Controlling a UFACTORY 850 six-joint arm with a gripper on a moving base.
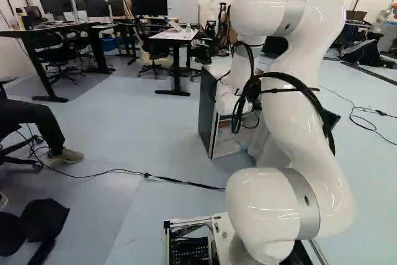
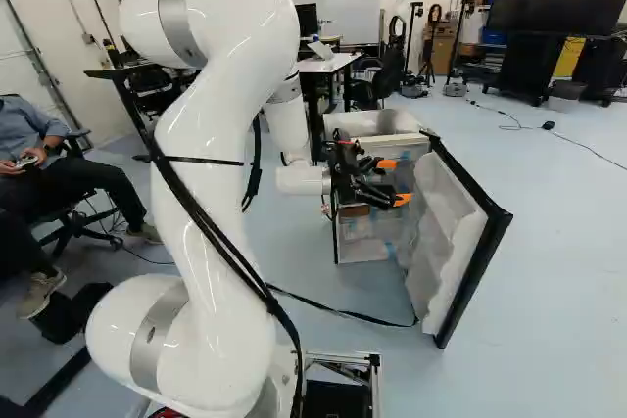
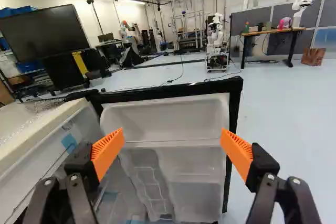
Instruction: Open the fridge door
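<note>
My gripper (image 2: 377,181) is at the mouth of the fridge (image 2: 362,242) in the right base view, beside the inner side of the door. The fridge door (image 2: 453,232) stands swung wide, its white shelved lining showing and its dark edge outward. In the wrist view the gripper (image 3: 172,148) has its orange pads spread far apart with nothing held between them; the door's lining (image 3: 173,156) lies ahead. In the left base view the gripper is hidden behind the arm, and the fridge's dark side (image 1: 207,110) shows.
A seated person's leg (image 1: 31,122) is at the left of the left base view. A cable (image 1: 180,181) crosses the floor ahead of the base. Desks (image 1: 177,36) stand behind the fridge. Another robot (image 3: 217,43) is far off beyond the door.
</note>
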